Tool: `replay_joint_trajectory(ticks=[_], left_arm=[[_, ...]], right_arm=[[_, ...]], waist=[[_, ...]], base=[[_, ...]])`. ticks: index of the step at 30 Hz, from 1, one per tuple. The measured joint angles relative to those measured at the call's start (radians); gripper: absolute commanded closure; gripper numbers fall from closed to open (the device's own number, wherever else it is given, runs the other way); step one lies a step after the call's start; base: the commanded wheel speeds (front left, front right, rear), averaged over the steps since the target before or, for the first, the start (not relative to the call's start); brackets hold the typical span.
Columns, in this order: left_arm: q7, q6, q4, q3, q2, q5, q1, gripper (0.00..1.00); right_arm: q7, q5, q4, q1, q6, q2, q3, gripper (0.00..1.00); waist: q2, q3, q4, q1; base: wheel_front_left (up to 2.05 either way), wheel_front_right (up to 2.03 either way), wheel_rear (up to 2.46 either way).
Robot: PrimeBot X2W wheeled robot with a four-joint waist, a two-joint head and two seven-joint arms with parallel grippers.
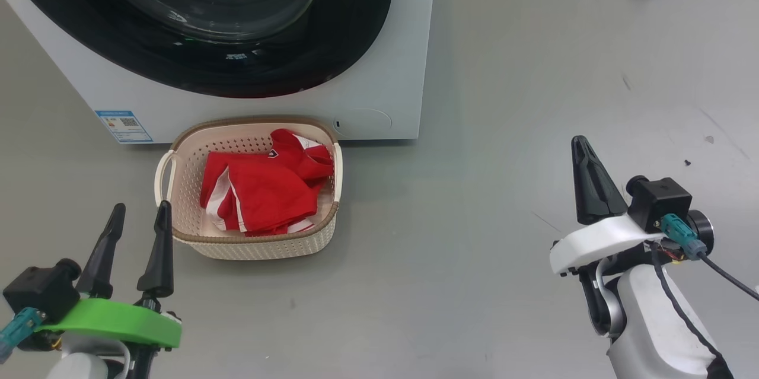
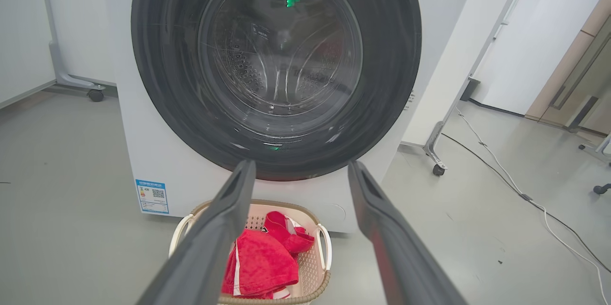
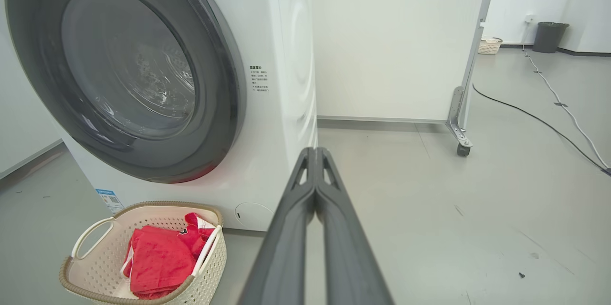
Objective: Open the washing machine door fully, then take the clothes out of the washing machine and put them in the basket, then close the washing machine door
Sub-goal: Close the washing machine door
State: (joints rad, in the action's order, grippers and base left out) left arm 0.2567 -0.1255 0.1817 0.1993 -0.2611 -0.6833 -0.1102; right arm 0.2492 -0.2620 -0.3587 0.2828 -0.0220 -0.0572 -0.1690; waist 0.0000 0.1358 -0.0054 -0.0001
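The white washing machine (image 1: 379, 70) stands at the top of the head view with its black-rimmed glass door (image 1: 213, 17) shut flat against the front. Directly below it on the floor sits the cream basket (image 1: 178, 189) holding the red clothes (image 1: 267, 189). My left gripper (image 1: 139, 210) is open and empty at the lower left, just left of the basket. My right gripper (image 1: 581, 145) is shut on nothing at the lower right, well away from the basket. The left wrist view faces the door (image 2: 277, 66) with the basket (image 2: 320, 267) and clothes (image 2: 267, 262) between its fingers.
Grey floor spreads around the machine. A white panel on castors (image 3: 462, 147) stands right of the machine, with cables (image 3: 563, 109) trailing over the floor behind it. A dark bin (image 3: 549, 36) and a small basket (image 3: 489, 46) stand by the far wall.
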Motion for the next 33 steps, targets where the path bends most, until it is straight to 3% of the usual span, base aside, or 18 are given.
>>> replay_joint_trajectory(ticks=[10,11,12,33], left_arm=[[0.0,0.0,0.007,-0.001,0.025,0.013,0.025,0.0],[0.0,0.0,0.008,-0.003,0.025,0.014,0.025,0.0],[0.0,0.0,0.01,-0.004,0.025,0.014,0.025,0.0],[0.0,0.0,0.036,-0.055,0.054,0.025,0.041,0.0]], right_arm=[[0.0,-0.012,0.079,-0.1,-0.034,0.004,0.038,1.0],[0.0,-0.012,0.08,-0.11,-0.035,0.004,0.039,0.56],[0.0,-0.017,0.078,-0.121,-0.035,0.004,0.039,0.0],[0.0,-0.028,0.165,-0.195,-0.061,0.011,0.032,0.0]], waist=[[0.0,-0.026,-0.017,0.0],[0.0,-0.027,-0.018,0.0],[0.0,-0.029,-0.018,0.0],[0.0,-0.03,-0.018,0.0]], base=[[0.0,0.0,0.0],[0.0,0.0,0.0],[0.0,0.0,0.0],[0.0,0.0,0.0]])
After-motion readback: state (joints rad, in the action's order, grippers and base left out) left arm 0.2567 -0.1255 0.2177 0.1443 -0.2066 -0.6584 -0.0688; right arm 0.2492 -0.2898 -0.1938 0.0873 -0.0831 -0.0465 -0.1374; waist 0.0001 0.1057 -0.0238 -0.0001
